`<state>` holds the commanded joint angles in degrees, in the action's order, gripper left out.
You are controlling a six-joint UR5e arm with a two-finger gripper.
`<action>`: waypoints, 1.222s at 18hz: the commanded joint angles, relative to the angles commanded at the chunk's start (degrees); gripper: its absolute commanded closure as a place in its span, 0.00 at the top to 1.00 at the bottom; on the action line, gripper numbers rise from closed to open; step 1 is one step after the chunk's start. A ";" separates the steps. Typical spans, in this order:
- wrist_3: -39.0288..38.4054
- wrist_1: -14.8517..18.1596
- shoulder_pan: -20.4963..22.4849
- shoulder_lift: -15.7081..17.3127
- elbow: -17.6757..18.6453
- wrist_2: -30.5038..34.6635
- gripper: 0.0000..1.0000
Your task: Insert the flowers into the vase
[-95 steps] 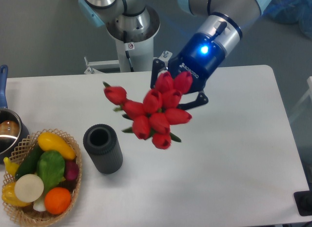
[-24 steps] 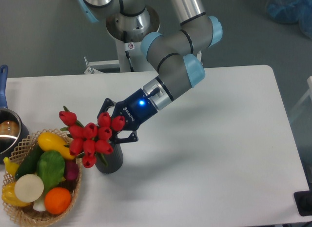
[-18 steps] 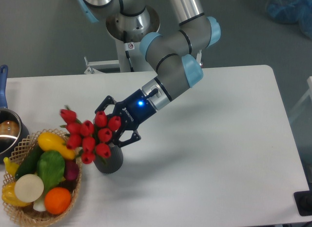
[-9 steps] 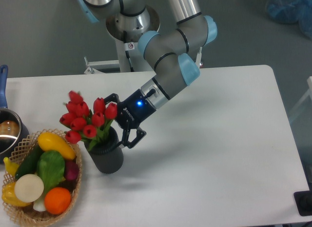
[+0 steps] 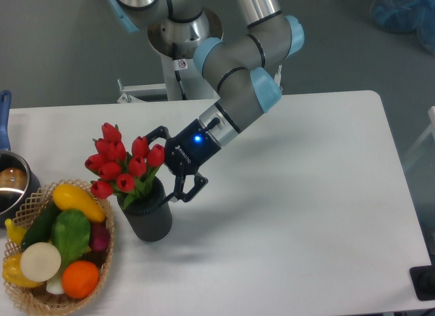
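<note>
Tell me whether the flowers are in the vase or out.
In. The flowers' green stems drop into the mouth of the vase, buds leaning left above the rim. The gripper is open beside them.

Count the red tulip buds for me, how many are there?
10 that I can see, all bunched in the flowers standing in the vase, left of the gripper. One tops the bunch, the others cluster below; more may be hidden behind.

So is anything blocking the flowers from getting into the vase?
Nothing visible does. The flowers already have their stems down in the mouth of the vase, leaning toward the basket. The gripper sits beside the bunch with its fingers spread.
</note>
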<state>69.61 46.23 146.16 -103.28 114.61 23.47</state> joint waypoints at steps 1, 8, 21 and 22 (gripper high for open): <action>0.00 0.00 0.44 0.70 0.35 0.00 1.00; 0.61 0.00 4.30 7.29 4.75 1.92 1.00; 8.88 0.26 16.17 10.84 -1.99 28.28 1.00; 8.96 0.35 16.26 9.34 -4.02 31.43 1.00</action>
<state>78.57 46.58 162.42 -93.94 110.59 54.90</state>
